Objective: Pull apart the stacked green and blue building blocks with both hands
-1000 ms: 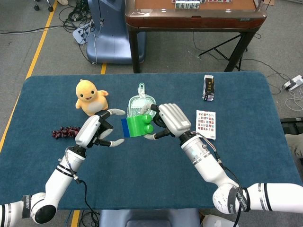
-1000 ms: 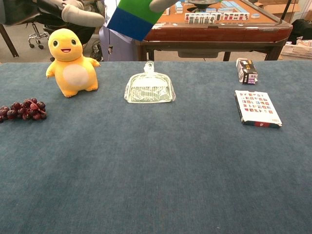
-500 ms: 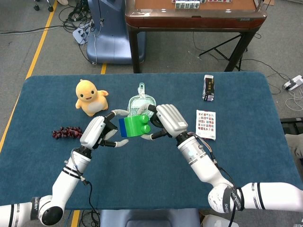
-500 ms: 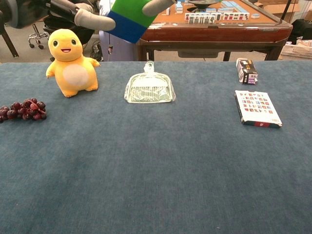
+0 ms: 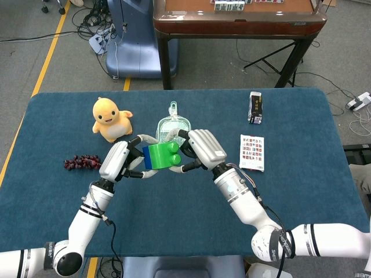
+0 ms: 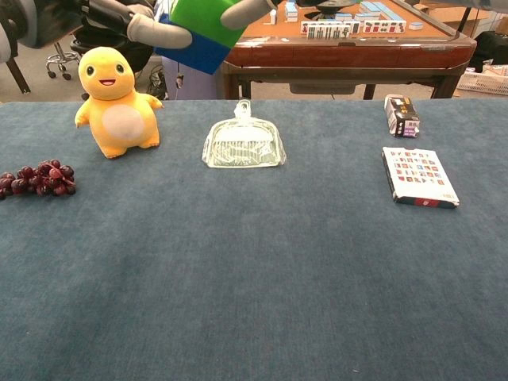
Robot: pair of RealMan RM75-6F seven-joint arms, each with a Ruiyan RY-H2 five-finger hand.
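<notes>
The right hand (image 5: 200, 149) grips the green block (image 5: 163, 155), fingers wrapped over its studded side. The left hand (image 5: 119, 161) has its fingers on the blue block (image 5: 147, 157) — whether they clamp it I cannot tell. The blocks are joined, held in the air above the table (image 5: 174, 214), near a clear dustpan (image 6: 242, 144). To the left sit a yellow toy (image 6: 116, 101) and grapes (image 6: 36, 178).

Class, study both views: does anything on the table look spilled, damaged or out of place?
Nothing stands out. The yellow plush toy stands upright, the dark grape bunch, clear plastic dustpan and patterned card box lie flat and intact.
</notes>
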